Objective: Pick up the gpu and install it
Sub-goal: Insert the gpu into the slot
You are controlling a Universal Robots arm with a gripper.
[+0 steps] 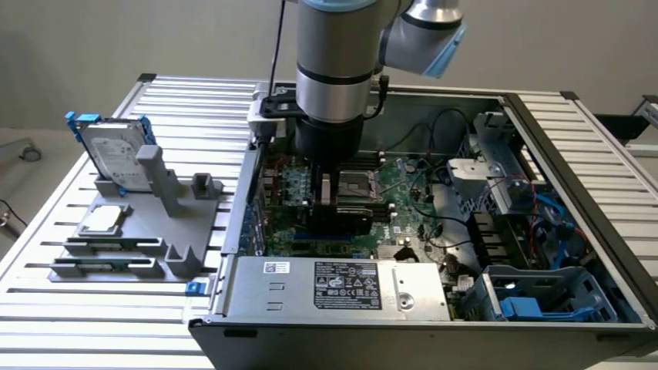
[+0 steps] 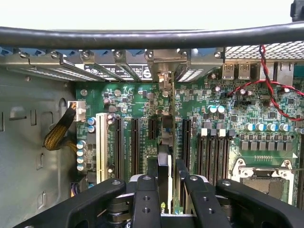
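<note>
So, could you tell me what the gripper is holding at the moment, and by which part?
The gripper holds the gpu, clamped on both faces along its upper edge, with the card standing on edge over the motherboard slots.

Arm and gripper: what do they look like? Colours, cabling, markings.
The arm is a silver-grey cylinder with black ring seams and a light-blue joint cap. A thin black cable runs alongside it to a small black bracket at the wrist. The gripper is black, with linkage-style jaws dotted with screw heads. I can't make out any markings.
</note>
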